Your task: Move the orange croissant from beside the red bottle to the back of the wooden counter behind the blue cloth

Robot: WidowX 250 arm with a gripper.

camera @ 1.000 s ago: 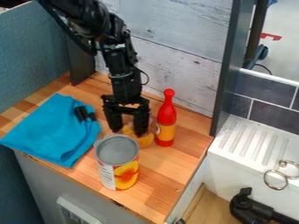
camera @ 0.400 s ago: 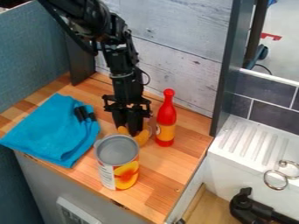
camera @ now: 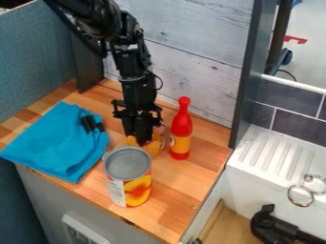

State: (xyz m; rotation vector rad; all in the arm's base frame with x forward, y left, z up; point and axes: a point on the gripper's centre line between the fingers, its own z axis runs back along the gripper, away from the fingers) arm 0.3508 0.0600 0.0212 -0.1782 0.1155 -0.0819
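The black gripper points down over the wooden counter, behind the can and left of the red bottle. Its fingers are closed together on an orange-yellow object, whose parts show on both sides of the fingertips. The can hides the object's lower front, and its full shape cannot be made out. A metal can with a peach-coloured fruit label stands upright in front. The red bottle with a yellow-orange label is upright just to the right.
A folded blue cloth with black clips lies on the counter at the left. A pale plank wall rises behind. Right of a dark upright divider are a white ribbed sink ledge, metal rings and a black faucet-like part.
The gripper's fingers have come together from their wide stance, around the orange-yellow object. More of that object now shows at the fingers' left. Can, bottle and cloth have stayed put.
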